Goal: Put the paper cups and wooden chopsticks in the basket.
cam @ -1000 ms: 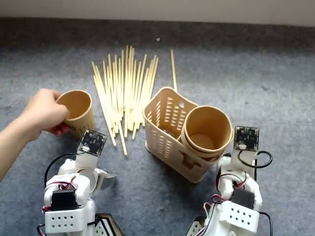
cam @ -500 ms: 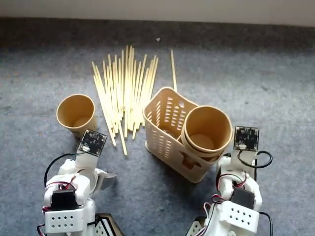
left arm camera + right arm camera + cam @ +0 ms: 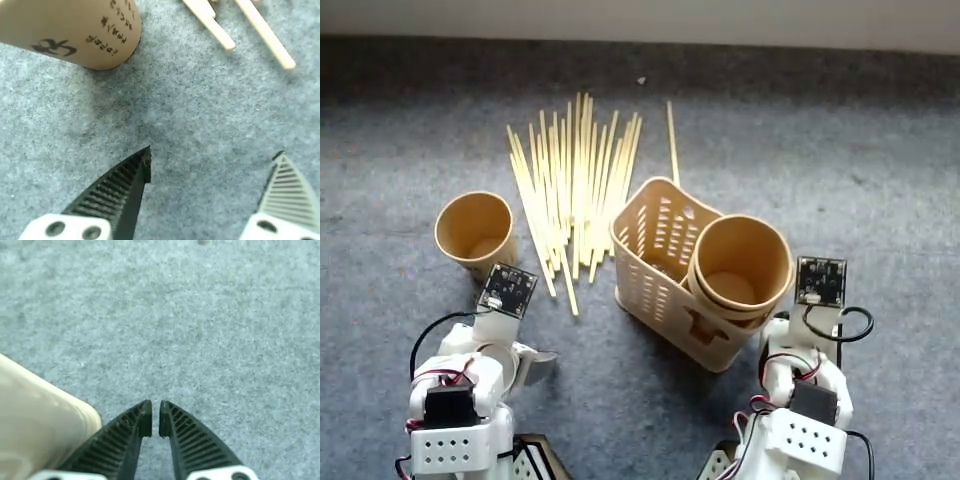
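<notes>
Left gripper (image 3: 214,153) near tan cup (image 3: 70,30) (upright)

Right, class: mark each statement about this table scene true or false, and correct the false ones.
1. The stacked paper cups sit inside the basket. True.
2. The chopsticks are in the basket. False: they lie on the carpet beside it.
3. The left tool is open and empty. True.
4. The right tool grips a cup. False: it is shut on nothing; the lone cup stands upright on the carpet.
</notes>
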Robot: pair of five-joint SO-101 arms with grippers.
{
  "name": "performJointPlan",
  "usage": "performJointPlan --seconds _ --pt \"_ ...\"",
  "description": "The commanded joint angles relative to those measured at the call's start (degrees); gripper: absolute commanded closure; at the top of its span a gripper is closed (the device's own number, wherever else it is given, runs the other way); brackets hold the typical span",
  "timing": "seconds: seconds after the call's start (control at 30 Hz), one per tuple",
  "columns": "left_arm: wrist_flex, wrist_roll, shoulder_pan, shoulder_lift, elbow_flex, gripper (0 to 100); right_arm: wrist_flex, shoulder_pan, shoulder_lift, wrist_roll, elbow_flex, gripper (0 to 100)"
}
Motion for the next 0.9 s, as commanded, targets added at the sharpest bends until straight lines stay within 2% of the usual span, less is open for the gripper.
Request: performJointPlan --seconds 0.0,0.17,0.33,0.6,0.73,0.87 --pt "0.4 0.4 -0.4 -0.2 1.0 63 -0.4 -0.9 0.1 -0.2 6.3 95.0" --pt "0.1 0.4 -0.3 -0.3 1.0 63 0.0 -0.9 0.1 -0.2 6.3 95.0" --pt "-8.4 0.5 -0.3 -0.4 1.0 63 2.7 0.5 0.1 0.0 6.2 95.0" --pt "-11.1 0.4 -0.7 -0.3 -1.1 63 2.9 1.4 0.1 0.0 6.2 95.0" --pt "-10.7 0.4 -0.7 -0.1 -8.2 63 2.9 1.4 0.1 0.0 6.2 95.0" --pt "-6.4 -0.5 -0.4 0.0 -22.2 63 2.9 1.4 0.1 0.0 6.2 95.0"
